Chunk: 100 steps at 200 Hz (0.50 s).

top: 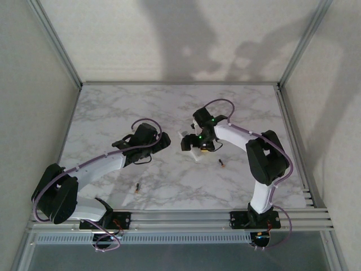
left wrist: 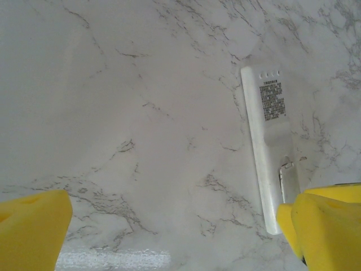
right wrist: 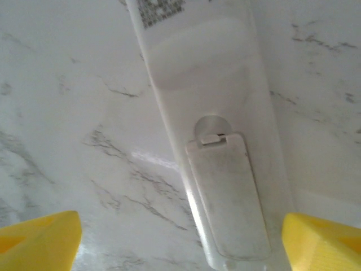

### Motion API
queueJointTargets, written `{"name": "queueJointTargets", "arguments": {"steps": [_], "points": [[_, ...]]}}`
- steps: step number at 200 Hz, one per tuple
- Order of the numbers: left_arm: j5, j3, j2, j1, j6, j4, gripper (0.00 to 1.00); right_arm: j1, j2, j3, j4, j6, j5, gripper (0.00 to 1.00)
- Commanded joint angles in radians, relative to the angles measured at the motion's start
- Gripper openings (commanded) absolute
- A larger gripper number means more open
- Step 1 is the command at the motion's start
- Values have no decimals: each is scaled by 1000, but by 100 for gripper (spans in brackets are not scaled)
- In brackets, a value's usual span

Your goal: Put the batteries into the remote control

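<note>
Remote control (right wrist: 217, 79) face-down, well off table (top: 107, 107) edges — right jaws apart astride it; left jaws apart.

The top camera sits high behind the near edge of the table (top: 113, 113) and looks down over its whole surface to the far edge. Both wrist cameras face down at the surface, the right one far closer, and both catch the remote (left wrist: 269, 148).
</note>
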Motion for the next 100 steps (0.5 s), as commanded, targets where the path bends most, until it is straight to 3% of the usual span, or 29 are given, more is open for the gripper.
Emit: {"name": "queueJointTargets", "arguments": {"steps": [1,57,100], "points": [[-6,-18,-32,7,9,1,100,23,-14,56,-74,-28,163,83],[-15,-25,-51,6,6,-12,100,57,83,173,-114,-174,259,59],[-20,-26,-54,6,7,-13,99,59,139,222,-134,-221,248,58]]}}
